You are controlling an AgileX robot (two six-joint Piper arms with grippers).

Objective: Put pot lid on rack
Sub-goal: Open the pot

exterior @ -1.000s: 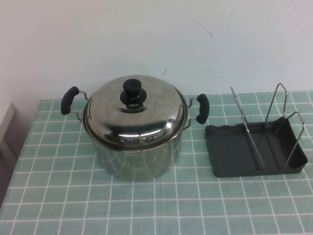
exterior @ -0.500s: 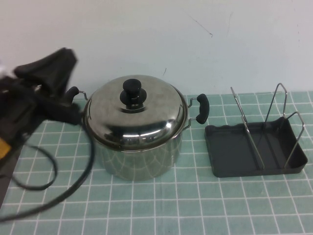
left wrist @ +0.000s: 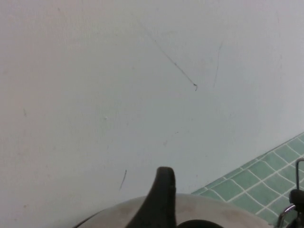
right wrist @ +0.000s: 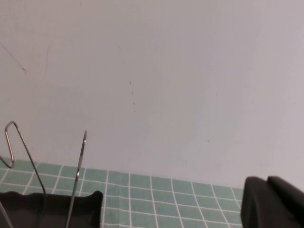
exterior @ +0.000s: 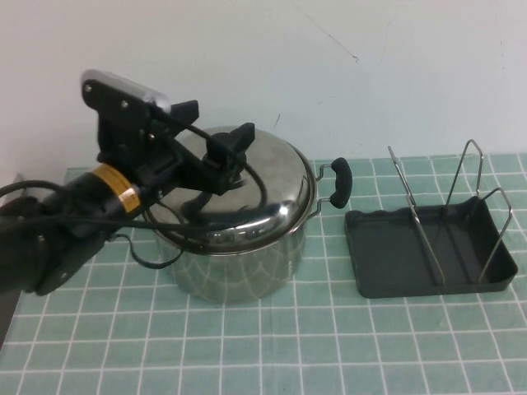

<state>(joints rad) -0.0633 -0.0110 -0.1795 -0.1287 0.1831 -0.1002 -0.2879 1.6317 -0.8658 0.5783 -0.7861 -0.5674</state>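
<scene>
The pot lid, shiny steel and domed, sits on the steel pot at the table's left centre. My left gripper reaches in from the left and hovers over the lid, open, with one finger on each side of the black knob. In the left wrist view one finger rises over the lid. The rack, a dark grey tray with wire loops, stands empty to the right of the pot and also shows in the right wrist view. My right gripper appears only in its wrist view, shut, beside the rack.
The pot's right black handle points towards the rack, with a narrow gap between them. The white wall runs close behind the pot and rack. Green tiled cloth lies in front. The left arm's cable hangs beside the pot.
The left arm, absent a second ago, has swung in from the left and now has its gripper over the lid's knob. Pot, lid and rack have not moved.
</scene>
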